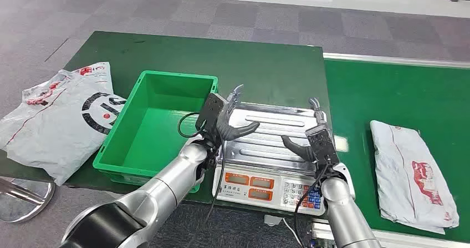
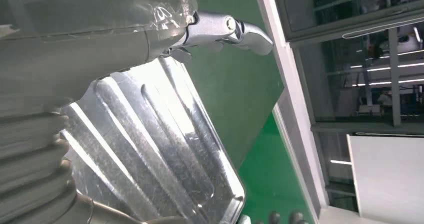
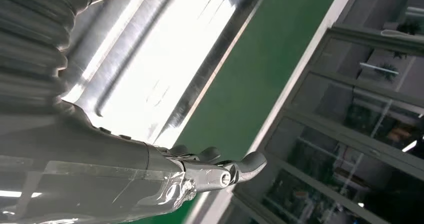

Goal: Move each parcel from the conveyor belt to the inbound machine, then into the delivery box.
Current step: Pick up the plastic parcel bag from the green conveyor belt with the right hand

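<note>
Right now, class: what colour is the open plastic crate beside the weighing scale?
Bright green. The crate shows best in the head view, left of the scale.

Ribbed, brushed-metal scale pan (image 1: 277, 131) gleams under glare — beside it a glossy green plastic crate (image 1: 152, 126). Crinkled white plastic mailer bags (image 1: 413, 173) lie on matt green belt (image 1: 399, 92); silver metal arms (image 1: 172, 176) shine.

Overhead head view; close wrist views
</note>
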You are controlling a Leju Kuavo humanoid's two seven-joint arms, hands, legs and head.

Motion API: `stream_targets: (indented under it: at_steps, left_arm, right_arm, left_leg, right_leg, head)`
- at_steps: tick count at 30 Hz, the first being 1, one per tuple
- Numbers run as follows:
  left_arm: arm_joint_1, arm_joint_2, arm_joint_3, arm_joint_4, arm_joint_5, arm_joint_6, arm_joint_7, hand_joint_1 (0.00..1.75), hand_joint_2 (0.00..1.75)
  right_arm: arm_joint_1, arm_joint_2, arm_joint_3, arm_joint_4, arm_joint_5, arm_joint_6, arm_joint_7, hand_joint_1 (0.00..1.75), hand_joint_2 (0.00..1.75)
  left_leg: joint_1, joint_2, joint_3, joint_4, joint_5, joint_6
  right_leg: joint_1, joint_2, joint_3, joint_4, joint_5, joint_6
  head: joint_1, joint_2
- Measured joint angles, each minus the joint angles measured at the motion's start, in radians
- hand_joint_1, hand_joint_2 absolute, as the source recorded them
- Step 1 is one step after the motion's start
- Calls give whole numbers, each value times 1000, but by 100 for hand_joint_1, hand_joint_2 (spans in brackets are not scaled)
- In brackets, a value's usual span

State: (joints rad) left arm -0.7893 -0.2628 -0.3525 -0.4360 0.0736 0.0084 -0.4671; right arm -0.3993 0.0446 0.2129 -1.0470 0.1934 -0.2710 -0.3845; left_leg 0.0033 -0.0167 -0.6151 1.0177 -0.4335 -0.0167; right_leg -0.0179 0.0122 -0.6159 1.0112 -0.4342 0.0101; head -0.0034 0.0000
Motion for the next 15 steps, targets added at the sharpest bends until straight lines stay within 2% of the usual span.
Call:
stream_targets:
  at_steps: [7, 15]
  left_arm:
    - [-26, 0, 0, 0, -1, 9, 17, 0, 175]
    - [-31, 0, 0, 0, -1, 1, 12, 0, 175]
  right_arm:
    - [-53, 0, 0, 16, 33, -3, 13, 0, 175]
    - [-62, 0, 0, 23, 37, -4, 14, 0, 175]
  left_leg:
    - [0, 0, 0, 0, 0, 0]
    - [0, 0, -1, 0, 0, 0]
  right_leg:
    - [0, 0, 0, 0, 0, 0]
    - [0, 0, -1, 0, 0, 0]
  head:
    - [0, 0]
    - [0, 0]
